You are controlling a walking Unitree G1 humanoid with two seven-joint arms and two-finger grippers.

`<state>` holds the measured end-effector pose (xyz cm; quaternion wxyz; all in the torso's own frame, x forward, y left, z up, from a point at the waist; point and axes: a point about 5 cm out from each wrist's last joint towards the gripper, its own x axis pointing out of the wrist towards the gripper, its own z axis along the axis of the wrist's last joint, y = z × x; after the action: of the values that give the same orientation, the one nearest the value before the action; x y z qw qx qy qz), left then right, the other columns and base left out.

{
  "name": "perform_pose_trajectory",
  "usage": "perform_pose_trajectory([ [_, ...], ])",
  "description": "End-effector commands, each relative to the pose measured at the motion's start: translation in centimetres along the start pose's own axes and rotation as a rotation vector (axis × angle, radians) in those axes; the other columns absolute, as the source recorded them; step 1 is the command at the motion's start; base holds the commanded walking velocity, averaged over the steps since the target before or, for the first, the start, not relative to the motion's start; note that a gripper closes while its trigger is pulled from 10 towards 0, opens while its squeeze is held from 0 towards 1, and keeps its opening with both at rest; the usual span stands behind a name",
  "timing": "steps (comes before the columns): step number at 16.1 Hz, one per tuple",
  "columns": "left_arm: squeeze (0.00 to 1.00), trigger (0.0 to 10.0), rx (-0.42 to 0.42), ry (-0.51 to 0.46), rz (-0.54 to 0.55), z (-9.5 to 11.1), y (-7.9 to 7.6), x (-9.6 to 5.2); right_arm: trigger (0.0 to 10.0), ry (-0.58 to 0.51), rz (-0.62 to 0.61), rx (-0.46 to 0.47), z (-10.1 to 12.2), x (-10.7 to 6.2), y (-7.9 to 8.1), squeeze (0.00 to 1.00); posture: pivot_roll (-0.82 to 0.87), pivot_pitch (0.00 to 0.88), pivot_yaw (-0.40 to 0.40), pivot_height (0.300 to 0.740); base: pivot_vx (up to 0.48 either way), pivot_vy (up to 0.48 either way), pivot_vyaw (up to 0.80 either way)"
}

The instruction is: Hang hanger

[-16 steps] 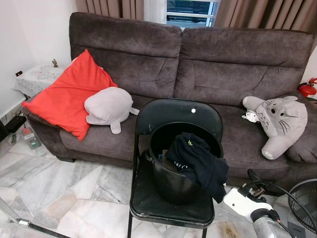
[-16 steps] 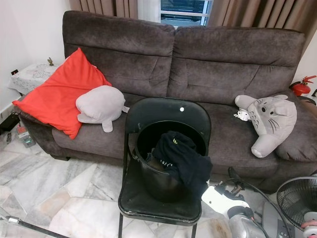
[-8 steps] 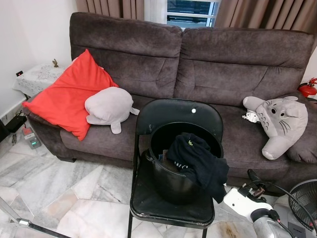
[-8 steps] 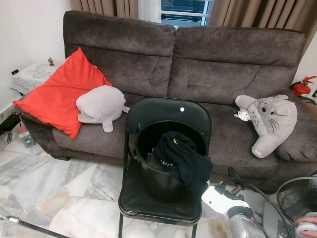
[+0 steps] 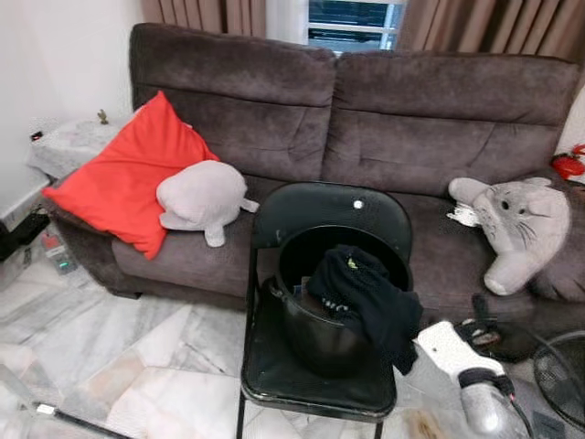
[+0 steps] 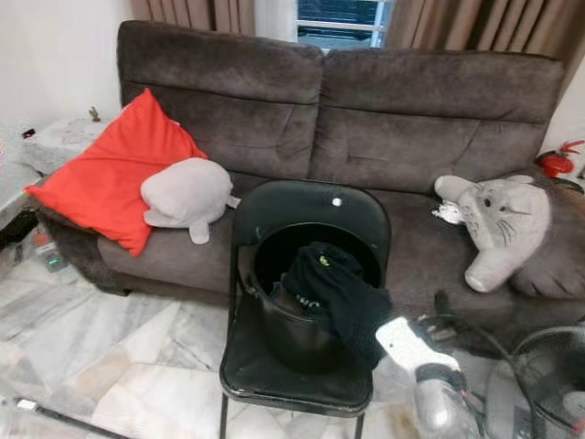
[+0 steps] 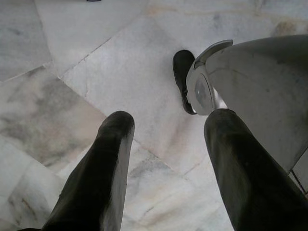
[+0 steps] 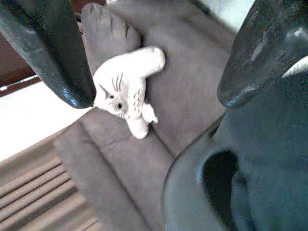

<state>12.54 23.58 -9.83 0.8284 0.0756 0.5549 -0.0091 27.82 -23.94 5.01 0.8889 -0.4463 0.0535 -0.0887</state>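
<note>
While no hanger was visible, right gripper (image 8: 159,57), fingers wide, empty, sat lower right beside black bucket (image 5: 315,329) holding dark garment (image 5: 366,293) on black folding chair (image 5: 320,375); left gripper (image 7: 168,159) wide over marble floor (image 7: 72,57). Advice: locate hanger first.

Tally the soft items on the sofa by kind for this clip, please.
Red cushion: 1
Grey round plush: 1
Grey cat-like plush: 1
Total: 3
</note>
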Motion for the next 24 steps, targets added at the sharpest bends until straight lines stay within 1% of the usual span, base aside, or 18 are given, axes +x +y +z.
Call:
perform_pose_trajectory([
  [1,0.00,10.0,0.018,0.012,0.002,-0.3,0.2,-0.1,10.0,0.010,-0.029,0.048,0.0,-0.3,-0.3,0.00,0.06,0.000,-0.015,0.740,0.000,0.000,0.00],
  [2,0.00,10.0,0.017,0.013,-0.001,-0.3,0.2,-0.1,10.0,-0.010,-0.067,0.103,0.8,-1.1,-0.5,0.00,0.06,0.000,-0.016,0.740,0.000,0.000,0.00],
  [3,0.00,10.0,0.015,0.013,-0.001,-0.3,0.1,0.0,10.0,-0.004,-0.095,0.216,1.0,-1.6,-0.5,0.00,0.06,0.000,-0.016,0.740,0.000,0.000,0.00],
  [4,0.00,10.0,0.014,0.012,-0.001,-0.2,0.1,0.0,10.0,0.031,-0.112,0.377,1.0,-1.7,-0.4,0.00,0.06,0.000,-0.015,0.740,0.000,0.000,0.00],
  [5,0.00,10.0,0.015,0.012,-0.002,-0.2,0.1,0.0,10.0,0.078,-0.126,0.622,1.0,-1.7,-0.2,0.00,0.05,0.000,-0.014,0.740,0.000,0.000,0.00],
  [6,0.00,10.0,0.015,0.010,-0.003,-0.2,0.1,0.0,10.0,0.085,-0.153,0.797,1.4,-1.6,-0.4,0.00,0.05,0.000,-0.015,0.740,0.000,0.000,0.00],
  [7,0.00,10.0,0.011,0.007,-0.002,-0.2,0.1,0.0,10.0,0.080,-0.167,0.841,1.6,-1.6,-0.6,0.00,0.05,0.000,-0.016,0.740,0.000,0.000,0.00],
  [9,0.00,10.0,0.004,0.004,0.001,-0.2,0.1,0.0,10.0,0.062,-0.177,0.906,2.4,-1.6,-0.7,0.00,0.06,0.000,-0.017,0.740,0.000,0.000,0.00],
  [11,0.00,10.0,0.001,0.000,0.001,-0.2,0.1,0.0,10.0,0.043,-0.170,0.946,3.0,-1.8,-0.6,0.00,0.06,0.000,-0.017,0.740,0.000,0.000,0.00],
  [12,0.00,10.0,0.001,-0.001,0.002,-0.2,0.1,0.0,10.0,0.043,-0.172,0.951,3.0,-1.8,-0.6,0.00,0.06,0.000,-0.018,0.740,0.000,0.000,0.00],
  [13,0.00,10.0,-0.003,0.000,0.004,-0.2,0.1,0.0,10.0,0.043,-0.173,0.983,2.9,-1.7,-0.8,0.00,0.06,0.000,-0.020,0.740,0.000,0.000,0.00],
  [15,0.00,10.0,-0.009,0.001,0.005,-0.2,0.0,0.0,10.0,0.063,-0.176,0.978,2.5,-1.6,-1.0,0.00,0.06,0.000,-0.022,0.740,0.000,0.000,0.00],
  [17,0.00,10.0,-0.015,0.002,0.002,-0.3,0.0,0.0,10.0,0.074,-0.179,0.990,2.4,-1.5,-1.2,0.00,0.06,0.000,-0.024,0.740,0.000,0.000,-0.59],
  [18,0.00,10.0,-0.017,0.002,0.001,-0.3,0.0,0.0,10.0,0.071,-0.177,0.990,2.4,-1.5,-1.2,0.00,0.06,0.000,-0.026,0.740,0.247,0.000,-0.74],
  [24,0.00,10.0,-0.023,0.000,0.000,-0.3,-0.1,0.0,10.0,0.049,-0.158,0.970,2.9,-1.3,-1.1,0.00,0.06,0.000,-0.031,0.740,0.267,0.000,0.00],
])
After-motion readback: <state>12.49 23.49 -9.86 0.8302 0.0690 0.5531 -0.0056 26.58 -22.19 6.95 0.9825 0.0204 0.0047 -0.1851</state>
